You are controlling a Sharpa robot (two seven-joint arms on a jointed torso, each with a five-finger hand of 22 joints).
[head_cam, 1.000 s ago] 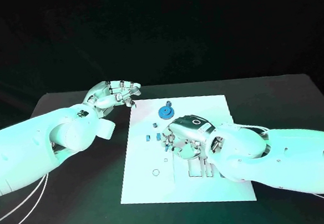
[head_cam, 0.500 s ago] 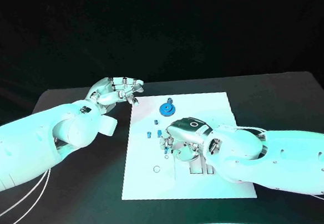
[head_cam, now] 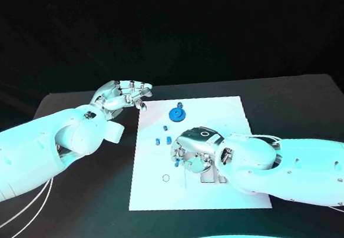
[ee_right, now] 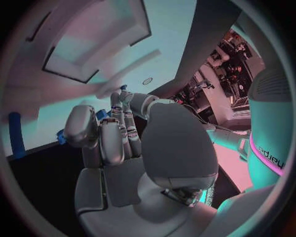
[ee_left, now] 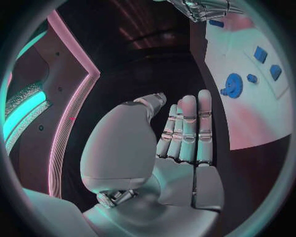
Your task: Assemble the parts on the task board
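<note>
The right hand (head_cam: 195,149) is low over the middle of the board (head_cam: 222,109), fingers curled among small blue parts (head_cam: 157,140); whether it grips one I cannot tell. The left hand (head_cam: 123,97) waits empty off the board's far corner, fingers loosely apart. Next comes seating a part squarely.

Head view looked steeply down onto counter (head_cam: 91,219) and task board (head_cam: 223,118). Wrist views sat close behind each robot hand, left (ee_left: 179,143) and right (ee_right: 123,148). Shared the task board between all three.
</note>
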